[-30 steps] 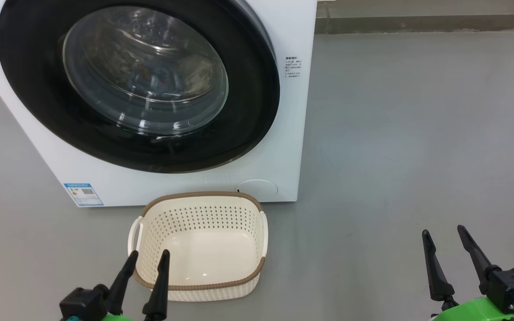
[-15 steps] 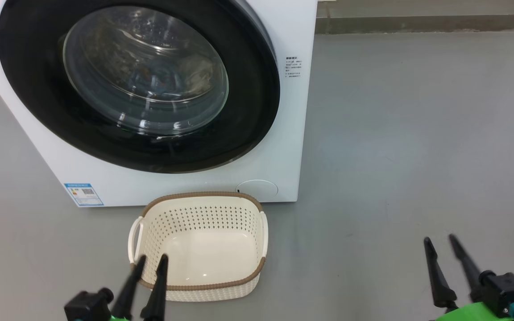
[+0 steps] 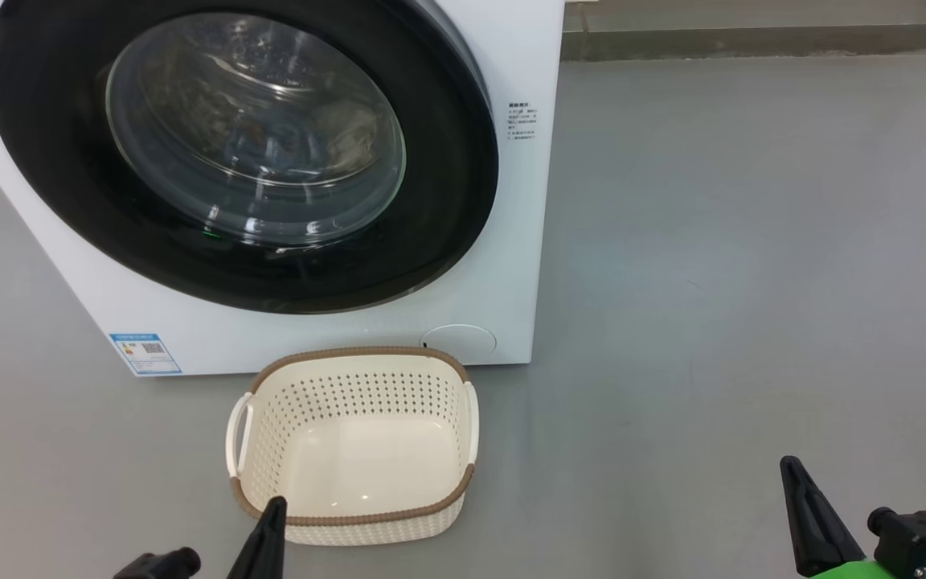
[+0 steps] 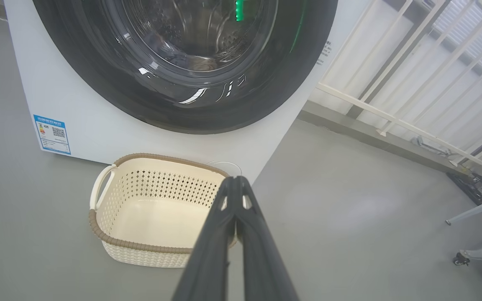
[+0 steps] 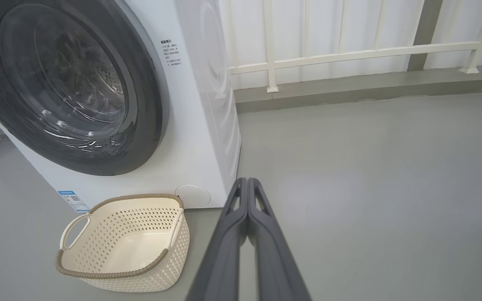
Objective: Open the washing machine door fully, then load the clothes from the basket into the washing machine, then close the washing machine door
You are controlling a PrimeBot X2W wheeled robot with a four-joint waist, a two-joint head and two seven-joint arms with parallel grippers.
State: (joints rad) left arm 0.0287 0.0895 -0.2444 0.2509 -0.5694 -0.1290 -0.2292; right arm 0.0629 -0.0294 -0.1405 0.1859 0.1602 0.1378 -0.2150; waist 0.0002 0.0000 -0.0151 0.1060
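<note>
The white washing machine (image 3: 519, 241) stands ahead on the left, and its round black door (image 3: 451, 201) is closed flat against the front. Dim pale and brownish shapes (image 3: 350, 133) lie behind the glass; I cannot tell whether they are the clothes. The cream basket (image 3: 362, 354) sits on the floor just before the machine and holds nothing. My left gripper (image 3: 274, 508) is shut at the basket's near rim, with nothing in it. My right gripper (image 3: 791, 468) is shut over bare floor far to the right. Their closed fingers also show as left gripper (image 4: 235, 179) and right gripper (image 5: 247, 180).
Grey floor spreads wide to the right of the machine. A low grey curb (image 5: 349, 90) with a white railing (image 5: 349, 52) runs behind it. A dark case (image 4: 479, 192) and a wheeled leg (image 4: 471, 255) lie at the far right of the left wrist view.
Both grippers have gone from open to shut and drawn back toward the bottom edge of the head view. The head camera has shifted slightly. Door and basket have not moved.
</note>
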